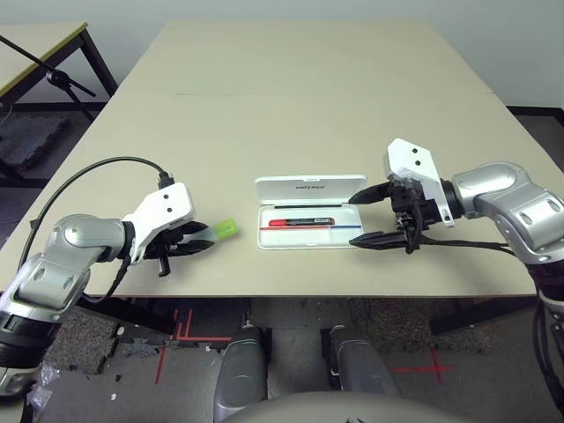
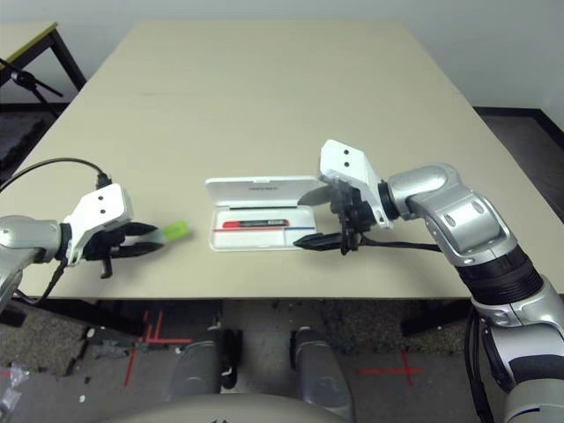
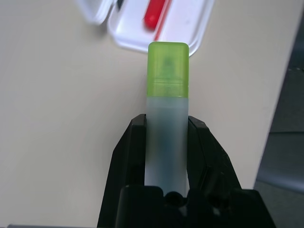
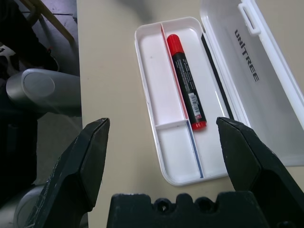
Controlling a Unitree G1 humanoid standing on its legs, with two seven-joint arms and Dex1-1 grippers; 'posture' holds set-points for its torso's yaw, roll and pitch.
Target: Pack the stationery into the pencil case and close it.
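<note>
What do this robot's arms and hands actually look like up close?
Both forearms are rounded silver metal. Each wrist carries an angular white housing with small dark dots. The left hand and right hand each have two black, tapering fingers rising from a black base. A black cable loops to the left wrist, and thinner black cables trail from the right.

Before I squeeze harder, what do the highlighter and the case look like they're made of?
The highlighter, held in the left gripper, looks like frosted, see-through plastic with a translucent lime-green cap, so probably rigid. The case looks like smooth, glossy white moulded plastic: rounded rim, thin inner dividers, printed lid. The marker inside seems to be plastic with a black label.
</note>
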